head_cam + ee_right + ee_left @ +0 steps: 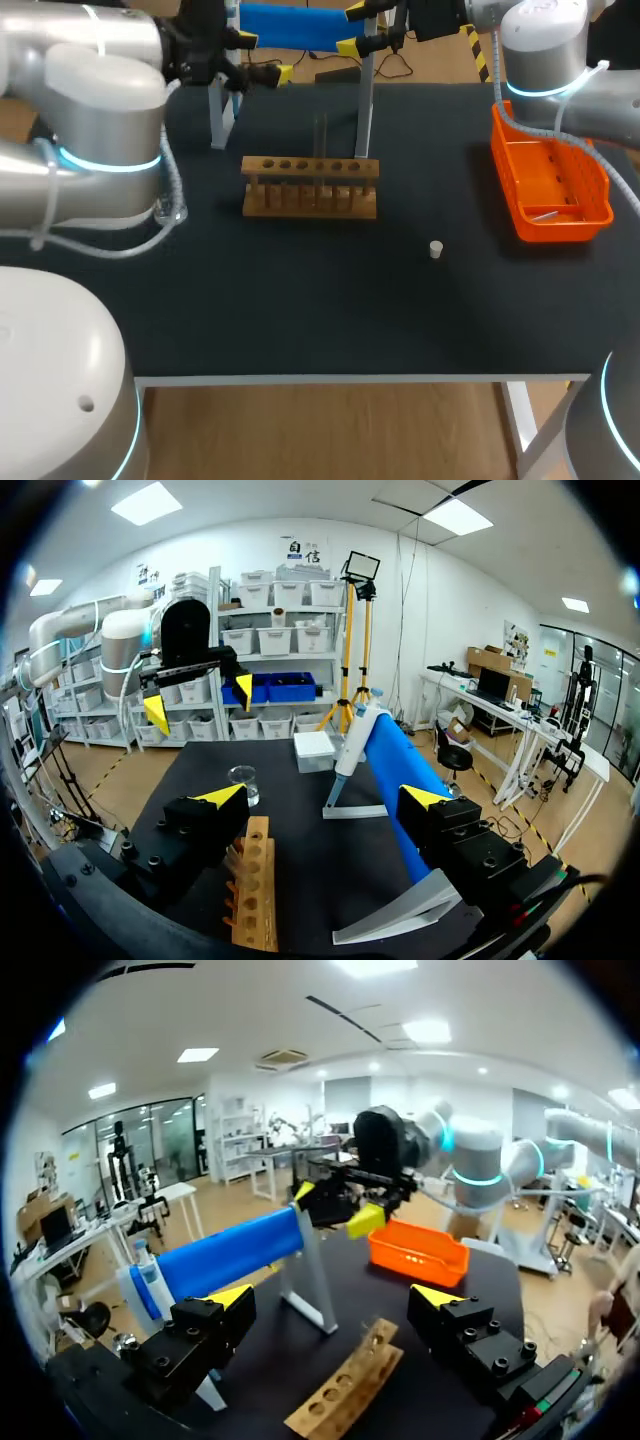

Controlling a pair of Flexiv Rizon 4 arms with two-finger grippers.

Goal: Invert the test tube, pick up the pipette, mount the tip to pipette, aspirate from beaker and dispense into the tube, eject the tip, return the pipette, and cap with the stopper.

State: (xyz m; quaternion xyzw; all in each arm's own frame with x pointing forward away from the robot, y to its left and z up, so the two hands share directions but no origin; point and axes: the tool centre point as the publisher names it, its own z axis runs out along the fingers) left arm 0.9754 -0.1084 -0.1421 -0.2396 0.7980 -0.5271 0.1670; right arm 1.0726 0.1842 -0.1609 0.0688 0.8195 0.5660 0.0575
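Observation:
A wooden tube rack [310,187] stands mid-table with a thin test tube [320,140] upright in it. The white pipette [290,25] hangs at the left end of a blue-barred stand at the back. A small white stopper [436,249] sits to the right of the rack. A glass beaker [243,783] and a white tip box [315,750] stand to the left of the rack [255,885]. My left gripper [262,56] hovers open at the back left, above the rack [350,1380] and beside the pipette [225,1255]. My right gripper [353,30] hangs open at the back, facing it, with the stand's blue bar just ahead.
An orange basket [550,185] stands at the right edge of the table, with a small pale item inside. The white legs of the pipette stand [365,110] rise just behind the rack. The table's front half holds only the stopper.

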